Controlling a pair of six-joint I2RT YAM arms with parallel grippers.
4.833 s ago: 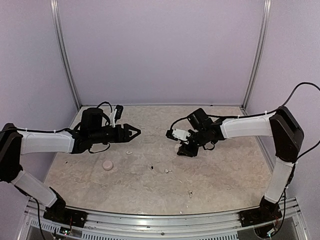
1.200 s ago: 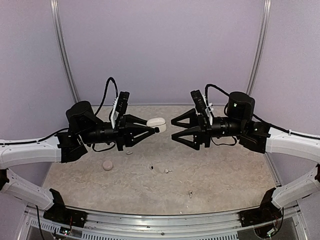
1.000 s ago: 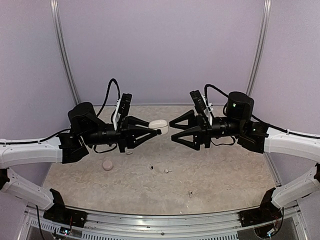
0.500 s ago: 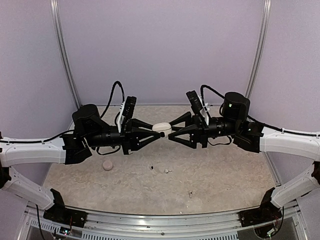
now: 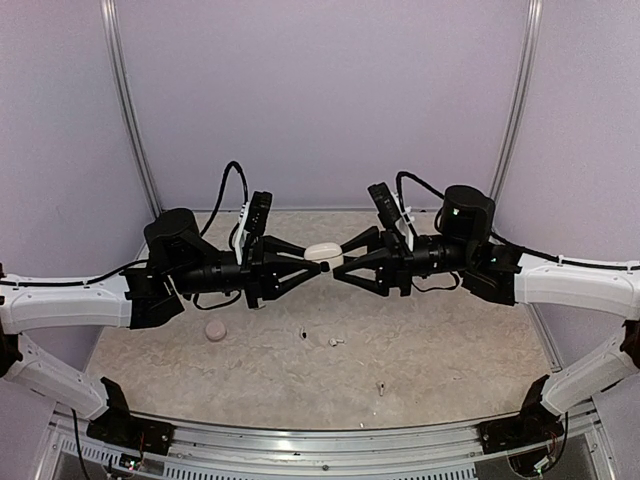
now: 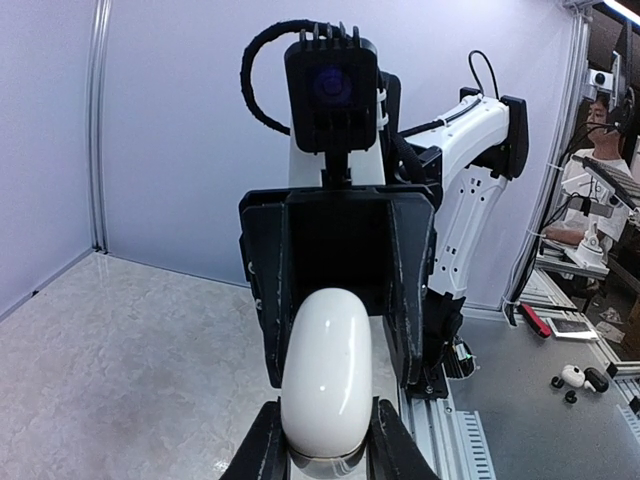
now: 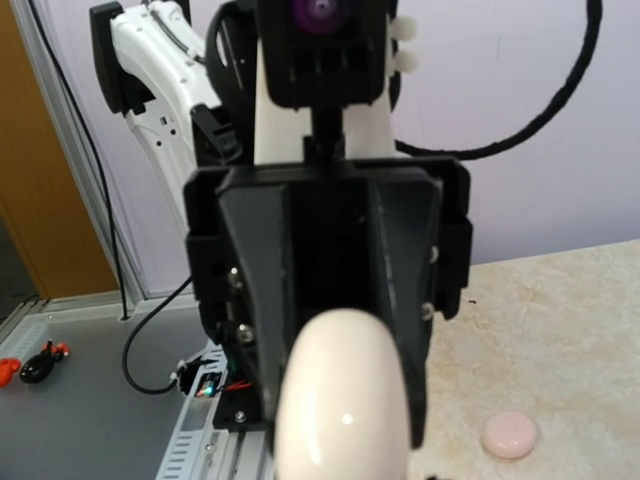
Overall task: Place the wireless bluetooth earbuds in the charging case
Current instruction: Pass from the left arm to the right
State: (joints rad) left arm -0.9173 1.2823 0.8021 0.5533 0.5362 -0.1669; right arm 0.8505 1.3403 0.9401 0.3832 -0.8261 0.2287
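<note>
The white pebble-shaped charging case [image 5: 323, 252] hangs in the air above the table's middle, lid closed. My left gripper [image 5: 316, 263] is shut on its left end; in the left wrist view the case [image 6: 328, 370] sits clamped between my fingers [image 6: 262, 452]. My right gripper [image 5: 339, 265] faces it from the right. Its fingers [image 6: 272, 320] flank the case's far end, with a dark gap on one side. The right wrist view has the case [image 7: 345, 400] in its lower middle and does not show its own fingers. Tiny pale earbuds lie on the table: a pair [image 5: 335, 342], one [image 5: 381, 387] nearer, one [image 5: 259, 305] under the left arm.
A second round pinkish case [image 5: 214, 329] lies on the table at the left, and shows in the right wrist view [image 7: 509, 434]. A small dark speck [image 5: 303, 333] sits near the middle. Walls and metal posts [image 5: 130, 120] bound the speckled tabletop.
My right gripper has moved left up to the case and its jaws have narrowed round the case's end. My left gripper has carried the case slightly right.
</note>
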